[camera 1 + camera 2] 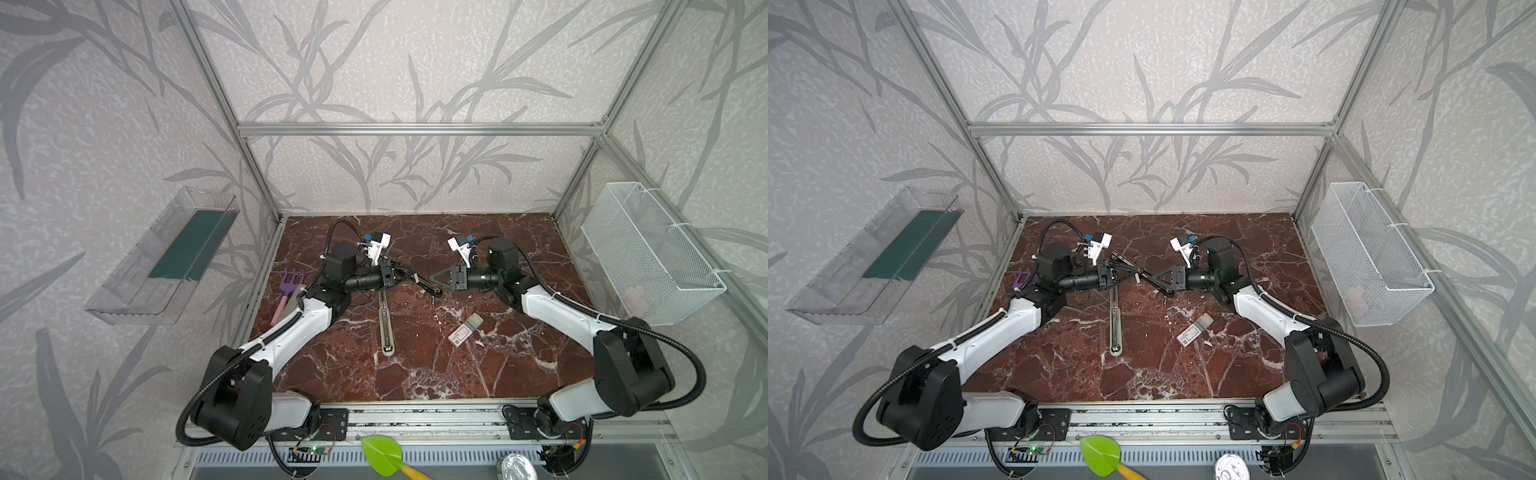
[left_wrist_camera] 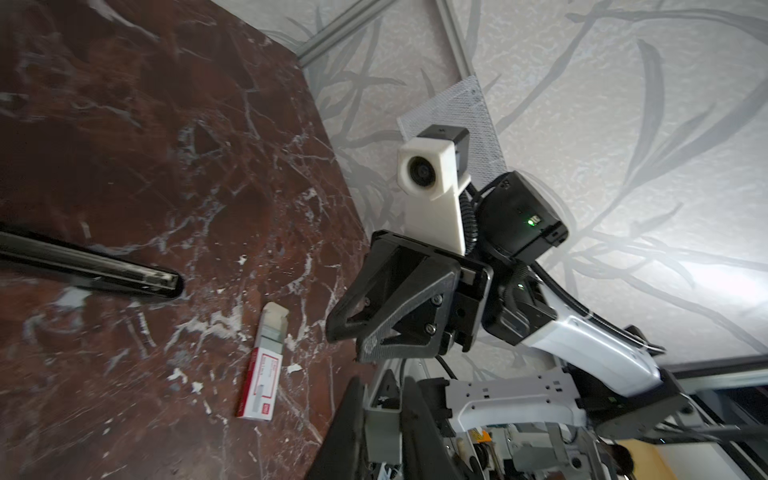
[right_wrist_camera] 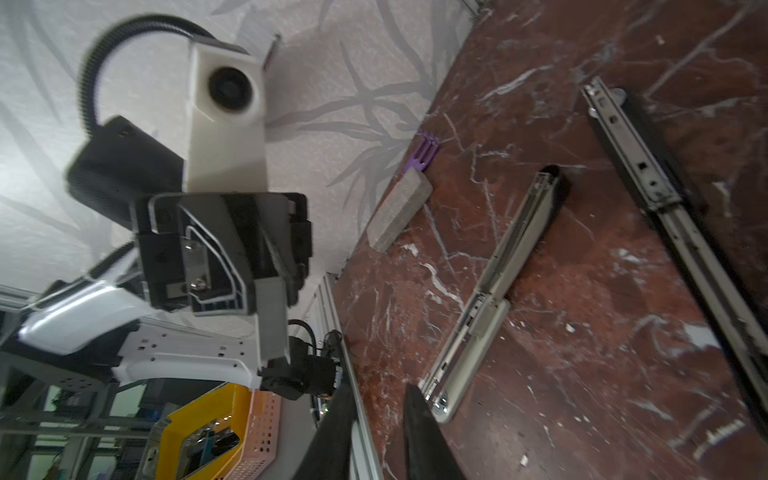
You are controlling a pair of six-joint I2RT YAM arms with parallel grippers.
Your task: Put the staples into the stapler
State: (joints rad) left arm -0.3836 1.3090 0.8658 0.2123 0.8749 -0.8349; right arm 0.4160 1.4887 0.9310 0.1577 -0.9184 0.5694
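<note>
The staples [image 2: 261, 376], a white box whose red label is too blurred to read, lie on the marble table [image 1: 415, 365] right of the silver stapler [image 1: 385, 320], with the grey tray partly out. The left gripper [image 1: 410, 275] and the right gripper [image 1: 435, 278] each have jaws slightly apart and empty. Both are near the black stapler [image 1: 430, 286], which they partly hide.

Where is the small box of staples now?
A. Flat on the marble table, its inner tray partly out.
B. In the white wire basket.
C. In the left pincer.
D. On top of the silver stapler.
A: the box of staples lies flat on the marble table, with its grey inner tray sticking out of one end.
</note>
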